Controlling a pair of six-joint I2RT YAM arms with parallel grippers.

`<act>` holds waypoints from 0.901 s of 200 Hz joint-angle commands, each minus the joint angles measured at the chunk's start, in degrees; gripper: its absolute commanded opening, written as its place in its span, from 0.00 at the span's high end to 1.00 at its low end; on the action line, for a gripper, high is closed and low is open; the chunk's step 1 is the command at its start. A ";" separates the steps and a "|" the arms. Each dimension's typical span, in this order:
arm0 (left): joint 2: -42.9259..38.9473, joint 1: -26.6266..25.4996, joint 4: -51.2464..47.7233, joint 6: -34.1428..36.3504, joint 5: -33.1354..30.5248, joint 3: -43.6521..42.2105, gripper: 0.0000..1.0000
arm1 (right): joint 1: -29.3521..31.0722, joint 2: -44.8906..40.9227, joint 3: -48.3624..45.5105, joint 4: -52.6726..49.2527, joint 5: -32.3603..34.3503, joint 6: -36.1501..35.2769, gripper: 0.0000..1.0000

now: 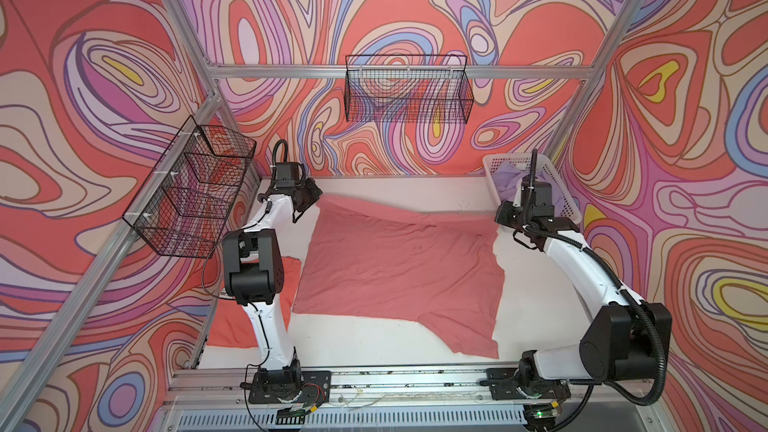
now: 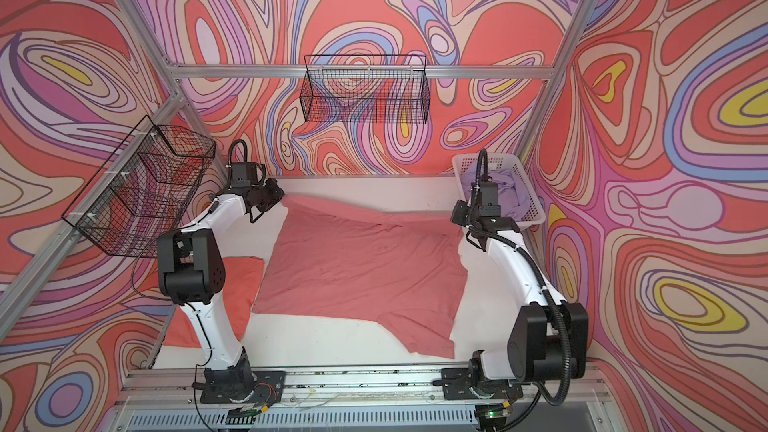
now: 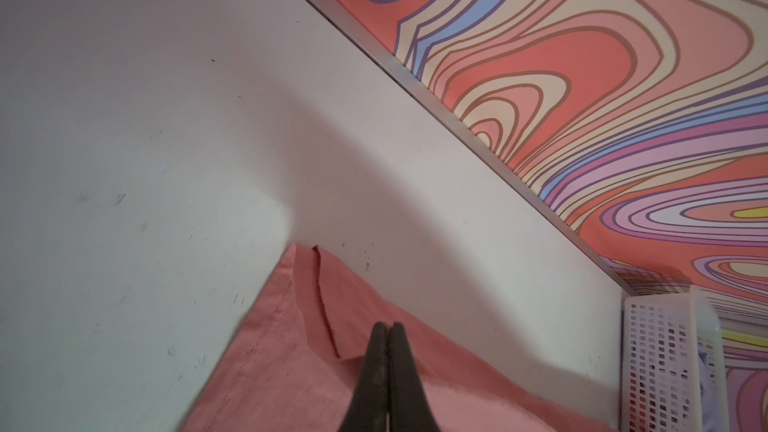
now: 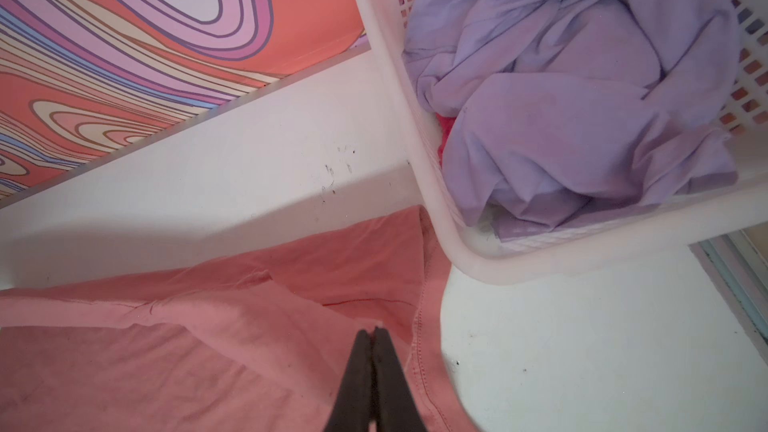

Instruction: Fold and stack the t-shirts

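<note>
The left hand (image 3: 386,326) and right hand (image 4: 372,332) are each pinched closed on a far corner of the salmon-pink t-shirt (image 1: 399,268), which is spread between them over the tabletop (image 1: 374,338), the lavender t-shirt (image 4: 582,97) crumpled in the white basket (image 4: 374,35) just beyond the right hand, the orange-coral t-shirt (image 1: 232,322) at the table's near left corner

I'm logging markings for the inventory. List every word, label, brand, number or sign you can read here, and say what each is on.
No text can be read in any view.
On the salmon-pink t-shirt: no print shows.
On the lavender t-shirt in the white basket: no print shows.
On the orange-coral t-shirt: a pale patch by the left arm, perhaps a label, too small and blurred to read.
On the wall: swirls only, no lettering.
</note>
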 commanded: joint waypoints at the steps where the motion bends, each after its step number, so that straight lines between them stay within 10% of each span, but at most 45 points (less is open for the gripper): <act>1: -0.62 0.38 -1.41 0.68 -0.06 -3.07 1.00 | 0.13 -1.84 1.13 -1.73 0.32 -0.66 1.00; 180: -3.15 0.44 0.34 0.78 -1.72 -15.90 1.00 | 3.08 -18.86 -21.04 -8.10 -4.60 9.21 1.00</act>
